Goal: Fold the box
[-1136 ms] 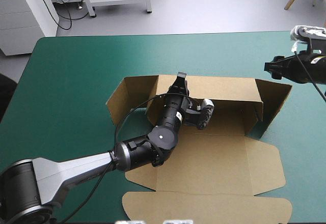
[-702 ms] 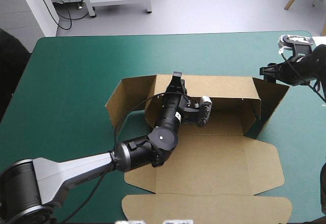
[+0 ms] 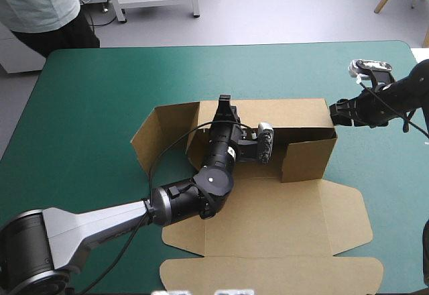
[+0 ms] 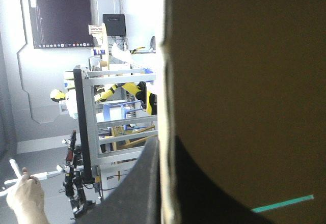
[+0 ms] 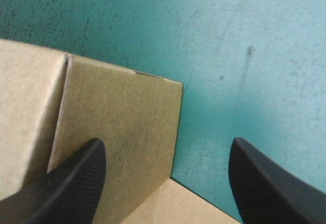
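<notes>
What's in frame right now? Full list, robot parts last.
box: 1, brown, mid-table; back wall raised, right end flap turned up, front panels flat toward the near edge.
table cover: 1, teal-green, bare on all sides of the box.
left tool: 1, black, shut on the top edge of the box's back wall, left of its middle.
right tool: 1, black, open, at the box's right end; one finger over the board, the other over the cover.
</notes>
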You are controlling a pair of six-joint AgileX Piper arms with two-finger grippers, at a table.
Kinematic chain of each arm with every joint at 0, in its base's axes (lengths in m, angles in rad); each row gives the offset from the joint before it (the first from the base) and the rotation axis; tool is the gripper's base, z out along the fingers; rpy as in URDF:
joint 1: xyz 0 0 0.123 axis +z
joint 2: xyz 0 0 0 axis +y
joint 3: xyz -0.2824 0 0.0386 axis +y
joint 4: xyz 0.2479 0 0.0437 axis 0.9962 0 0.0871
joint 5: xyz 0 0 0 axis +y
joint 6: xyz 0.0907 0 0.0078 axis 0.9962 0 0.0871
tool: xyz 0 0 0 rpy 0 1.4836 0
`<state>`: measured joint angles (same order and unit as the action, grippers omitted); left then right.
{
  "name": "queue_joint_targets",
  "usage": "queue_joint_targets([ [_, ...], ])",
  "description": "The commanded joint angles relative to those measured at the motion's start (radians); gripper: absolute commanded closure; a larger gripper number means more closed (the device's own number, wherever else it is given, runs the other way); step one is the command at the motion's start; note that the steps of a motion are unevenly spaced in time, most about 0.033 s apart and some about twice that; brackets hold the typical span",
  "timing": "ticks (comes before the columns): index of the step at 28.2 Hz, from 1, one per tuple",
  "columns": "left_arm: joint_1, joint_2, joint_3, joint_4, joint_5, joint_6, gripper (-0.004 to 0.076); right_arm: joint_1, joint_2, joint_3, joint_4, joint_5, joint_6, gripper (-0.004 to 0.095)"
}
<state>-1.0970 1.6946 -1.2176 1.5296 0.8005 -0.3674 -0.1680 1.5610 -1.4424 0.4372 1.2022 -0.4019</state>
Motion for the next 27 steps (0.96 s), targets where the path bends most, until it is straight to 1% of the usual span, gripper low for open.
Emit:
queue_joint_targets([
  [1,-0.005,-0.045,-0.01,0.019,0.002,0.057,0.0734,0.002,-0.091,0.081,0.08,-0.042,-0.08,0.0288],
  [3,-0.005,-0.045,0.003,0.017,0.002,0.062,0.0734,0.002,-0.145,0.171,0.08,-0.115,-0.119,0.0288],
  [5,-0.005,-0.045,0.013,0.017,-0.007,0.067,0.0734,0.002,-0.183,0.224,0.08,-0.164,-0.132,0.0288],
  [8,-0.005,-0.045,0.019,0.002,-0.01,0.118,0.0734,0.002,-0.234,0.29,0.08,-0.215,-0.169,0.0288],
  [11,-0.005,-0.045,0.019,-0.001,-0.002,0.127,0.0734,0.002,-0.28,0.348,0.086,-0.263,-0.233,0.0288],
  [14,-0.005,-0.045,0.019,-0.001,-0.004,0.13,0.0734,0.002,-0.317,0.393,0.095,-0.28,-0.288,0.0288],
  [19,-0.005,-0.045,0.019,-0.005,-0.006,0.133,0.0734,0.002,-0.353,0.441,0.095,-0.267,-0.411,0.0288],
  [23,-0.005,-0.045,0.019,-0.035,-0.006,0.133,0.0734,0.002,-0.358,0.447,0.095,-0.235,-0.465,0.0288],
  [27,-0.005,-0.045,0.019,-0.055,-0.006,0.133,0.0734,0.002,-0.358,0.447,0.121,-0.235,-0.51,0.0288],
])
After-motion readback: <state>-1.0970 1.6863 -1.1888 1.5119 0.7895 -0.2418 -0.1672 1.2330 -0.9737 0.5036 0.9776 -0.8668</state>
